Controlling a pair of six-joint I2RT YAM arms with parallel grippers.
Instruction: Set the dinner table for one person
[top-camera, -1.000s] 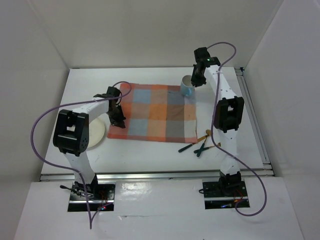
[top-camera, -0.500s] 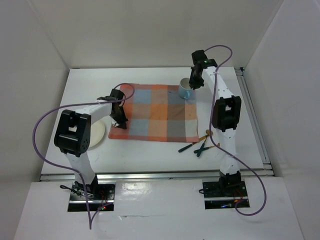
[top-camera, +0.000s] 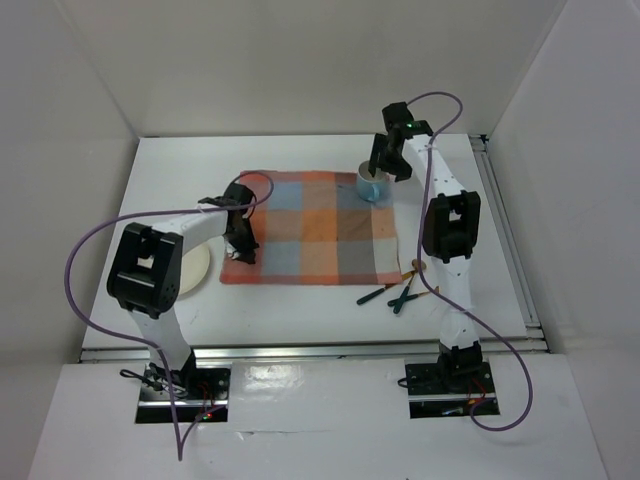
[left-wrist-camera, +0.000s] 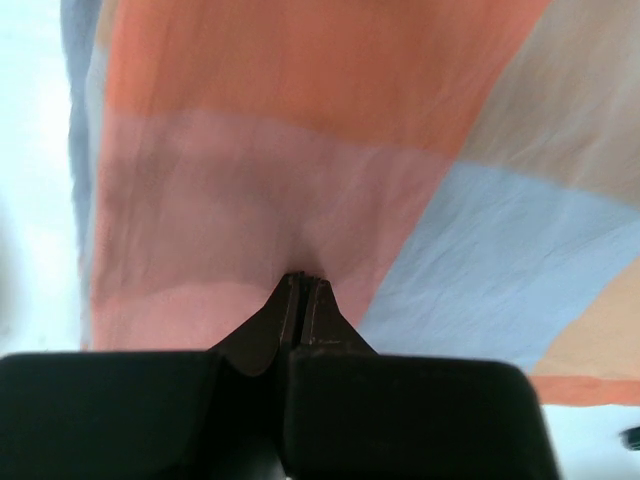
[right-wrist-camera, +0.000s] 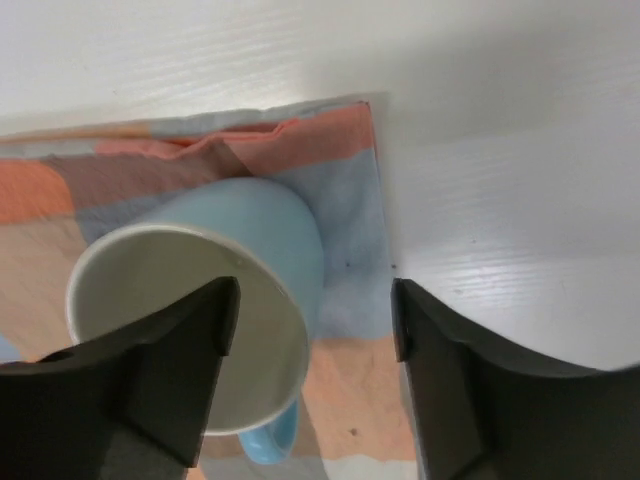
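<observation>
White bench (top-camera: 290, 305) fills the middle of the top view, carrying a checked mat (top-camera: 320, 225) at its centre; left claw (left-wrist-camera: 302, 285) is clenched on the mat's left edge, and right claw (right-wrist-camera: 312, 300) is spread wide about a blue cup (right-wrist-camera: 260, 250) on the mat's far right corner.

No words, numbers or signs can be read in any of the views. The blue cup (right-wrist-camera: 275, 235), the checked cloth (top-camera: 310, 235) and the white dinner table (top-camera: 300, 312) show only plain colours with no writing on them.
</observation>
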